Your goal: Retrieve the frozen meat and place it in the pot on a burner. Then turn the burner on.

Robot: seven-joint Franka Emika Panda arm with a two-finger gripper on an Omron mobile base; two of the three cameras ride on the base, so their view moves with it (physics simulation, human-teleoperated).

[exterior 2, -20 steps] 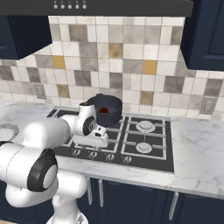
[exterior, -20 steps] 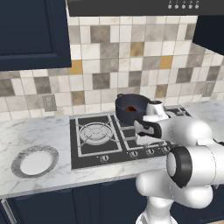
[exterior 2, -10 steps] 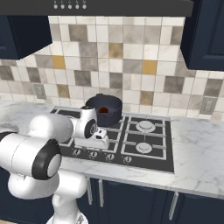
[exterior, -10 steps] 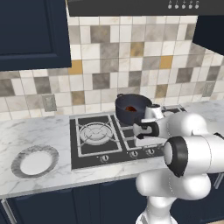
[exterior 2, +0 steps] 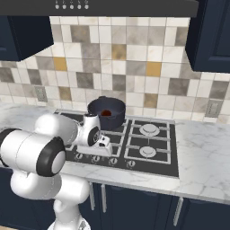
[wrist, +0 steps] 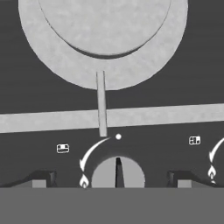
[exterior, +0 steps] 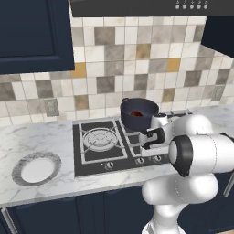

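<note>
The pot (exterior: pixel 139 113) is a round, deep, navy-black vessel with small loop handles at its sides, and it sits on a rear burner of the black gas cooktop (exterior: pixel 91 157), close to the tiled backsplash (exterior: pixel 114 77). Inside it lies the frozen meat (exterior: pixel 135 113), a small dark reddish-brown lump against the dark interior; from the right base view the same reddish patch (exterior 2: pixel 107 113) shows low in the pot (exterior 2: pixel 106 112), and its bone stub is too small to make out. The white arm reaches low over the front of the cooktop, just in front of the pot. In the hand view the gripper (wrist: pixel 112 178) looks straight down on a round grey burner knob (wrist: pixel 117 173) with a dark pointer line, a white arc and a small flame mark beside it; the two dark fingertips (wrist: pixel 40 178) stand wide apart, one to each side of the knob, clear of it and holding nothing. Above the knob a pale burner cap (wrist: pixel 103 30) and grate bars cross the dark surface. A grey-rimmed white plate (exterior: pixel 35 167) rests on the marble counter (exterior: pixel 32 137) left of the cooktop, well apart from the pot.
</note>
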